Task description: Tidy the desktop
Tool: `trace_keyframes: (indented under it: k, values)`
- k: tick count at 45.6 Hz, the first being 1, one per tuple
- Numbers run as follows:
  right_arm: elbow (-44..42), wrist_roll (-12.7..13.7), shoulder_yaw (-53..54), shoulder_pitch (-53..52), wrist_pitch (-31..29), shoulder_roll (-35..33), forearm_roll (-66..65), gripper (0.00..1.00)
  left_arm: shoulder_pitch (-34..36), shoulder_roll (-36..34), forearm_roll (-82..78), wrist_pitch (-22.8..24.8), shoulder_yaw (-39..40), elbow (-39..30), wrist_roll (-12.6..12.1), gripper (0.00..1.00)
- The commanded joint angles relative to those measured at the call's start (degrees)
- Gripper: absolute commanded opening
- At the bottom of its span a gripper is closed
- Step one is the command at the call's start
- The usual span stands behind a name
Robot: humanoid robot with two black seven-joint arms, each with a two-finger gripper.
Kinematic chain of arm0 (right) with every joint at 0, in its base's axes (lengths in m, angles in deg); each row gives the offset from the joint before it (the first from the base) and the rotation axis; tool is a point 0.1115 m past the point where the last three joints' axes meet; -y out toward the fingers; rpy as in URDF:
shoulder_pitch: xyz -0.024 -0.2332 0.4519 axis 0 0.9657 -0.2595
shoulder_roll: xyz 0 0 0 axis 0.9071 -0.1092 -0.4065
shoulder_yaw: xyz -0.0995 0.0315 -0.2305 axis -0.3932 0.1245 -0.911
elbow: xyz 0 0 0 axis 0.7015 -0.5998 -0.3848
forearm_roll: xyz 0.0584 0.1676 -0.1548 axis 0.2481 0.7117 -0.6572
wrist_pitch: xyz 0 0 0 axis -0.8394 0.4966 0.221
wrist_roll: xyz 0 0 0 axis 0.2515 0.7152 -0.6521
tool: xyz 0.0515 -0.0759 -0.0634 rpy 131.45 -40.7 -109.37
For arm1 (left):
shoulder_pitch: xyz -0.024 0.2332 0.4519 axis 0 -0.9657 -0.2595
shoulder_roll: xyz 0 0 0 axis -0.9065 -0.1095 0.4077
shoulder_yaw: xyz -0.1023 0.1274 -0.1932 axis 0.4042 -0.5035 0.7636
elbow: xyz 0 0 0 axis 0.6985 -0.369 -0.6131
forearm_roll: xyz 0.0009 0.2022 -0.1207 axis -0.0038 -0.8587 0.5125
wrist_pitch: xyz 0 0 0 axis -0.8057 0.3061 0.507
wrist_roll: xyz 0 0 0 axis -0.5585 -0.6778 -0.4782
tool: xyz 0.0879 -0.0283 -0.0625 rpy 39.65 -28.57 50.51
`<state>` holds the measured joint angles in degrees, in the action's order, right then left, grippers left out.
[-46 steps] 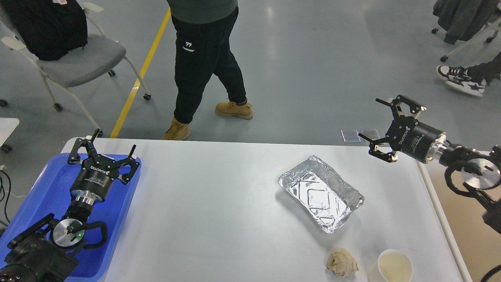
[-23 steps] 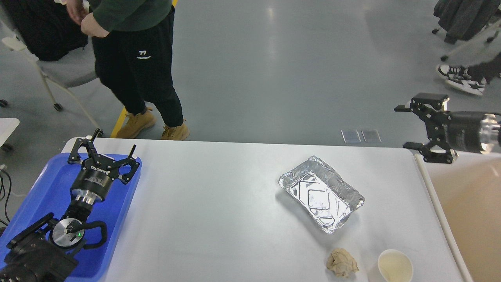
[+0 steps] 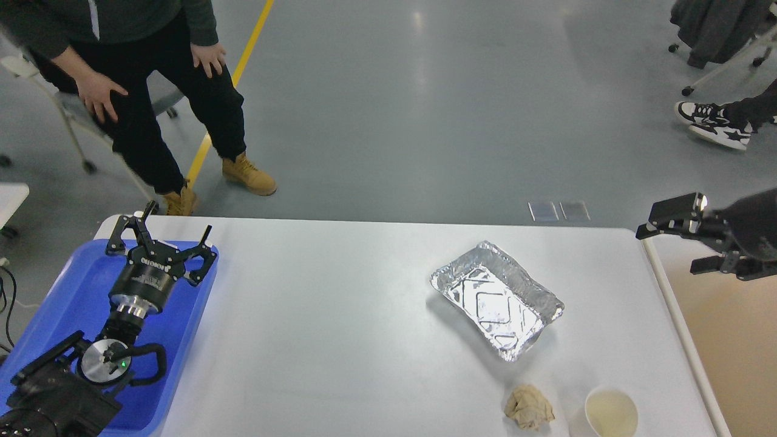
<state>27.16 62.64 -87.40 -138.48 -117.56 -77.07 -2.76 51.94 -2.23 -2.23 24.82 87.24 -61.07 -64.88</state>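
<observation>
the desktop (image 3: 340,340) is a big white table top with round corners, and it fills much of the lower half of the head view. near its right side sits a shiny foil tray (image 3: 496,300), turned at a slant, with nothing in it. closer to me, near the front edge, lies a crumpled ball of brown paper (image 3: 529,408). just beside the ball, to the right, stands a small paper cup (image 3: 611,413) with its mouth up; it may hold a little pale liquid, but that is hard to tell.

a blue tray (image 3: 67,291) lies on the far left of the desktop. my left gripper (image 3: 159,235) hangs over the back part of that tray, with its two fingers spread wide and nothing between them.

my right gripper (image 3: 689,240) is off the right end of the desktop, above the white rim of a beige bin (image 3: 728,340). its two fingers are apart, and they hold nothing.

past the table, on the grey floor, a person in black trousers and tan boots (image 3: 249,175) is bent low by a chair.
</observation>
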Motion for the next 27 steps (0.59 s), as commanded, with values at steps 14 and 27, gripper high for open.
trace_keyframes:
  k: [14, 27]
  values:
    - [11.35, -4.6, -27.76, -29.05, -10.53, 21.1, -1.34, 1.0, -0.08, 0.0, -0.02, 0.01, 0.09, 0.0, -0.08, 0.99]
    - [13.63, -4.6, -30.74, -33.35, -17.04, 22.95, -2.4, 1.0, -0.17, 0.0, -0.02, 0.01, 0.26, 0.0, -0.08, 0.99]
